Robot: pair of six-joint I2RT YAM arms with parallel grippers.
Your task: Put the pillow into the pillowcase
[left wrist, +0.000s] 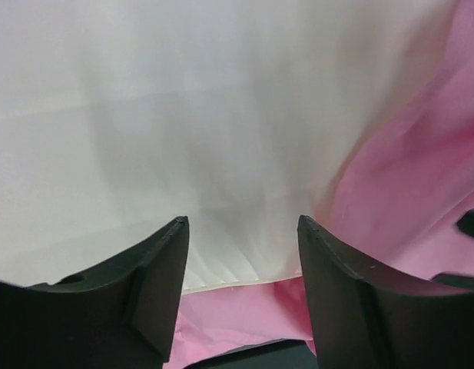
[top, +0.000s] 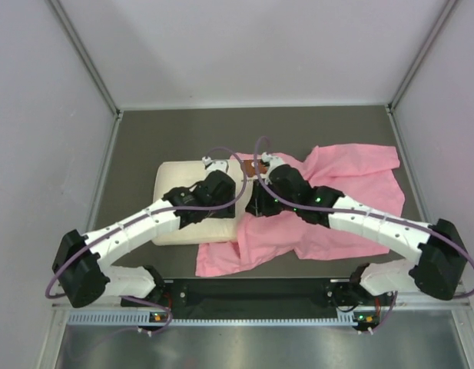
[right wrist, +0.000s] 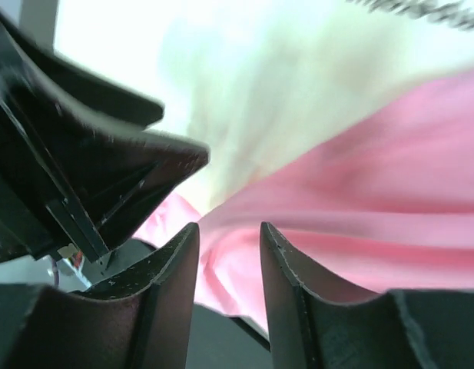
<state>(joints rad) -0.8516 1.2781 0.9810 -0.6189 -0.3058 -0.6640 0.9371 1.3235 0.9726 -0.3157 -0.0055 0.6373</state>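
One cream-white pillow (top: 179, 175) lies left of centre on the table (top: 144, 131), its right end meeting the edge of the crumpled pink pillowcase (top: 359, 173) spread to the right. Both grippers are at that seam. The left gripper (left wrist: 243, 221) is wide open over the pillow's edge, gripping nothing. The right gripper (right wrist: 229, 227) is narrowly parted with pink cloth in the gap; whether it grips I cannot tell

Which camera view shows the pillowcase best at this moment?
Top external: the pillowcase appears nearly whole, crumpled pink fabric spread to the image right of the pillow, partly hidden under both arms. Left wrist shows only a pink strip beside the pillow; right wrist shows a blurred pink patch close up.
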